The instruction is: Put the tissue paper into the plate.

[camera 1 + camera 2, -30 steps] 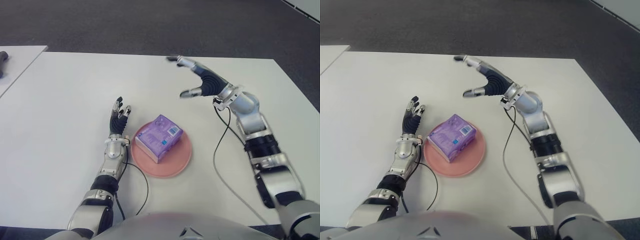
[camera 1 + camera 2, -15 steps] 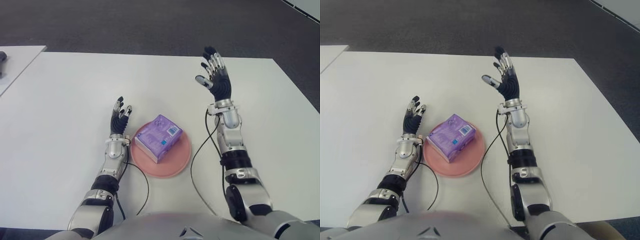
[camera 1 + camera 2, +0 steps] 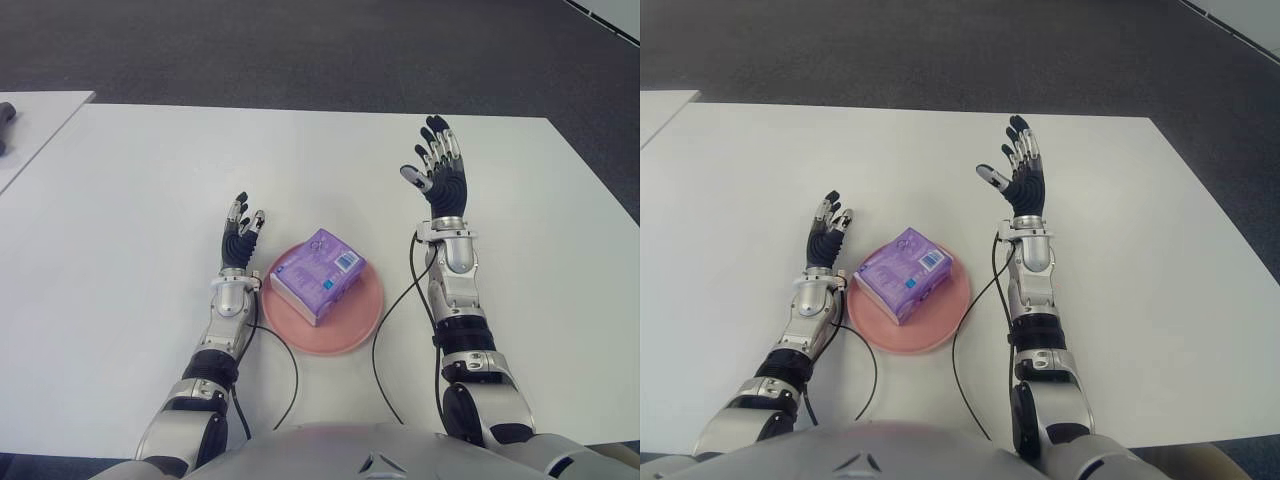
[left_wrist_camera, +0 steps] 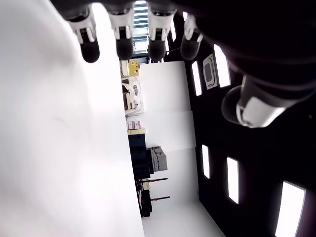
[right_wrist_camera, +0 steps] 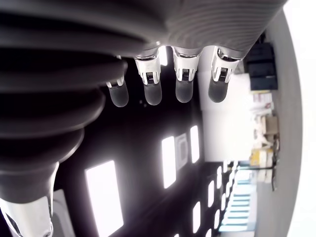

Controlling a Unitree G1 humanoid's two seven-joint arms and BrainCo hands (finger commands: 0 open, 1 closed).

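Note:
A purple pack of tissue paper (image 3: 317,275) lies in the pink plate (image 3: 353,327) at the middle of the white table (image 3: 120,200). My right hand (image 3: 436,176) is raised to the right of the plate, palm facing left and fingers spread, holding nothing. My left hand (image 3: 240,233) shows just left of the plate, fingers straight and empty. The right wrist view shows straight fingertips (image 5: 149,79) with nothing between them.
A black cable (image 3: 395,310) runs along the table from my right forearm past the plate's right side. Another cable (image 3: 285,375) loops by my left forearm. A second table's corner (image 3: 30,120) with a dark object shows at far left.
My right hand swung from reaching leftward behind the plate to an upright pose right of it, then drifted slightly right and nearer. The tissue pack and left hand have not moved.

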